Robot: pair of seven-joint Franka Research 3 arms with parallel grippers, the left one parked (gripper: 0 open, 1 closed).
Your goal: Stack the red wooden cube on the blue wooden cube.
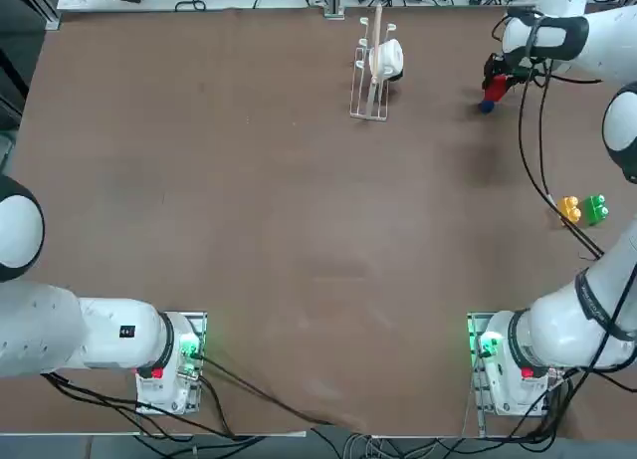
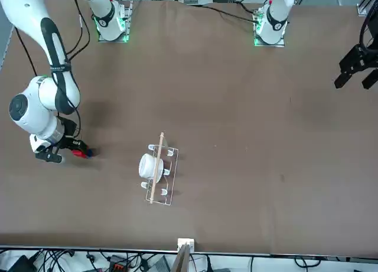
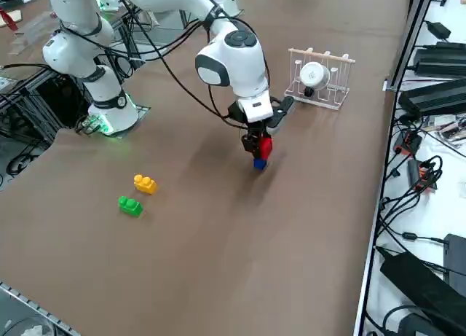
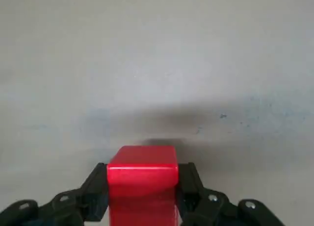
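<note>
My right gripper point(image 3: 261, 148) is shut on the red wooden cube point(image 3: 263, 147) at the far right of the table. In the wrist view the red wooden cube point(image 4: 142, 184) fills the space between my black fingers point(image 4: 93, 191). Directly under it sits the blue wooden cube point(image 3: 259, 163), and the red one appears to rest on top of it. From overhead the red wooden cube point(image 1: 495, 84) shows just above the blue wooden cube point(image 1: 487, 107). The front view gives only a red wooden cube point(image 2: 77, 153) with a sliver of blue wooden cube point(image 2: 87, 154) beside the gripper point(image 2: 74, 151).
A wire rack with a white cup point(image 1: 385, 59) stands left of the cubes at the table's far edge. An orange studded block point(image 1: 569, 209) and a green studded block point(image 1: 595, 209) lie nearer my base, close to the right edge. Cables hang along my arm.
</note>
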